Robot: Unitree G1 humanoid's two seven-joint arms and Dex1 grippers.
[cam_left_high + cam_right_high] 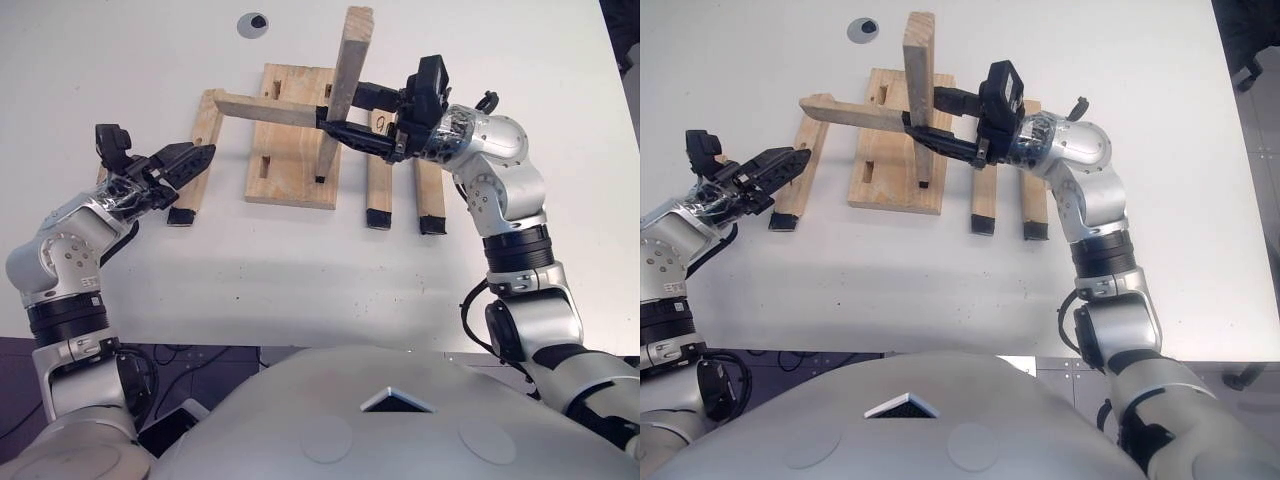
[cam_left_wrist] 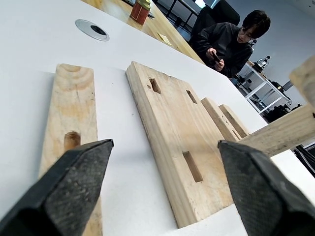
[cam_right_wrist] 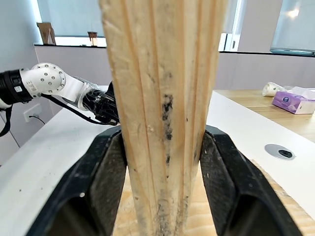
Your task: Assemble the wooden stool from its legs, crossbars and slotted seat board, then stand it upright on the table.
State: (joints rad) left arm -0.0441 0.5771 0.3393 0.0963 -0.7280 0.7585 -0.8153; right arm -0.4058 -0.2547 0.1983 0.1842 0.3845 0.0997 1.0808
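The slotted seat board (image 1: pixel 285 160) lies flat on the white table. A wooden leg (image 1: pixel 348 60) stands upright over it, tilted slightly, its dark lower end at the board near a slot. A crossbar (image 1: pixel 262 109) sticks out sideways from this leg toward the left. My right gripper (image 1: pixel 336 118) is shut on the leg at mid height, and its fingers (image 3: pixel 98 182) press both sides of the wood (image 3: pixel 162 98). My left gripper (image 1: pixel 200 160) hovers open just above another leg (image 2: pixel 74 123) lying left of the board, with nothing between its fingers (image 2: pixel 69 191).
Two more legs (image 1: pixel 378 190) (image 1: pixel 430 195) lie side by side right of the board, under my right arm. A round cable grommet (image 1: pixel 254 23) sits in the table at the back. The table's front half is bare white surface.
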